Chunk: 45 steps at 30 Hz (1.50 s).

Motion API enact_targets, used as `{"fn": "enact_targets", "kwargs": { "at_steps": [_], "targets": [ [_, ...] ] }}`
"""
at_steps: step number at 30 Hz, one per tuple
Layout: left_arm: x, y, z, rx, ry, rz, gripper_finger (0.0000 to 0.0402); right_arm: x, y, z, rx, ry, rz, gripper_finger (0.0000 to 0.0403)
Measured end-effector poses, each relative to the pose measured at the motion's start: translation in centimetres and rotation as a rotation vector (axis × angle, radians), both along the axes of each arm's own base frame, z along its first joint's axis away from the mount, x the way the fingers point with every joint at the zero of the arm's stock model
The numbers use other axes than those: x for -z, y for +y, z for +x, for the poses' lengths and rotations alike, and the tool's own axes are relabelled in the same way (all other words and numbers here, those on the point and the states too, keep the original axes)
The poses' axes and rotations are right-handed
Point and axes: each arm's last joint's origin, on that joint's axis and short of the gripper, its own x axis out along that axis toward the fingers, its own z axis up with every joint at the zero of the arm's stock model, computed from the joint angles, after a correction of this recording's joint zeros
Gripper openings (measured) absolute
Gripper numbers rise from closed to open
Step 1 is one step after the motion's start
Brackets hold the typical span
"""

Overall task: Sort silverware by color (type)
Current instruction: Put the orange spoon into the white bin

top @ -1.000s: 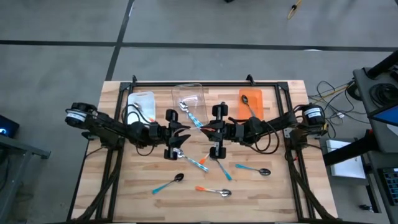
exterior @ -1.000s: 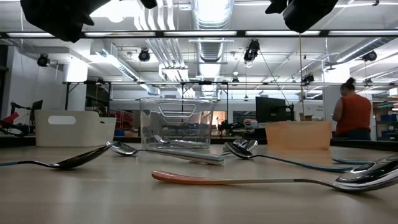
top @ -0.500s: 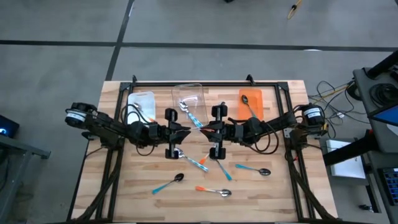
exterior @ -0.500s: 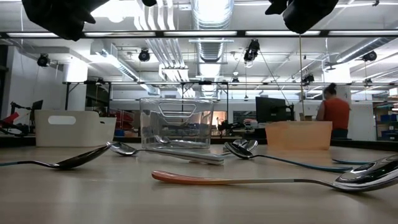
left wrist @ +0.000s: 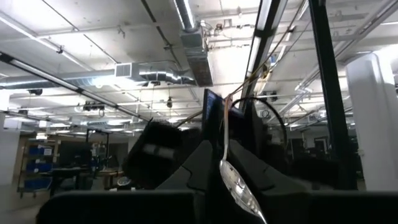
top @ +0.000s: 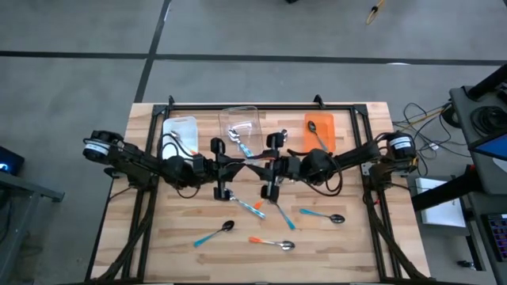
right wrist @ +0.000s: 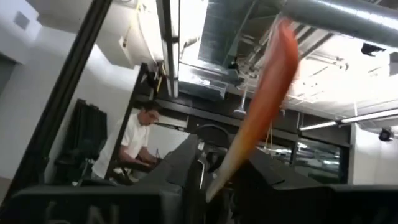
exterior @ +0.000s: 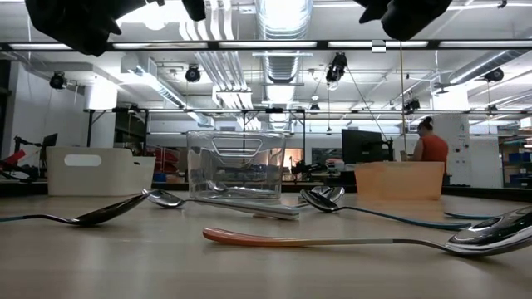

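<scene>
Fig.: what I see from the remote station, non-task items only. Wooden slat table (top: 174, 253) on a grey floor w/ dark seam lines. Three bins along the far edge, seen from above: white bin (top: 181, 131) at left, clear bin (top: 242, 120) in the middle, orange bin (top: 320, 131) at right. Low view repeats them: white, clear, orange, left to right. Bkgd: person in a red top (exterior: 430, 148) by a monitor (exterior: 366, 147); person in a white shirt (right wrist: 129, 146) in the right wrist view. Ceiling ducts (left wrist: 194, 43) overhead.

Not seeing any readable text anywhere, honestly. Nothing is showing a label, brand, number or sign that I can make out in any of the views.
</scene>
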Motion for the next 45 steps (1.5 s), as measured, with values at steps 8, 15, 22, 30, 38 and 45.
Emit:
{"fn": "enact_targets", "kwargs": {
  "at_steps": [8, 15, 22, 30, 38, 45],
  "targets": [
    [0.8, 0.6, -1.9, -0.064, 0.041, -0.051, 0.0017, -0.5, -0.4, -0.3, 0.108, 0.132, 0.051, 0.014],
    [2.0, 1.5, -4.7, -0.178, 0.174, -0.151, 0.0017, -1.0, -1.1, -1.2, 0.292, 0.387, 0.102, 0.0144],
    [3.1, 2.0, -5.3, -0.307, 0.491, -0.207, 0.0017, -1.8, -1.6, -3.1, 0.406, 0.688, 0.148, 0.0148],
    [0.6, 1.8, -4.6, -0.339, 0.869, -0.162, 0.0017, -2.8, -2.0, -4.3, 0.397, 1.015, 0.265, 0.0149],
    [-3.1, 1.2, -2.9, -0.282, 1.06, -0.057, 0.0017, -2.2, -2.0, -2.9, 0.206, 1.184, 0.241, 0.0155],
    [-4.0, 0.6, -0.9, -0.198, 1.107, 0.012, 0.0017, -1.3, -2.0, -1.3, 0.207, 1.218, 0.168, 0.0155]
  ]
}}
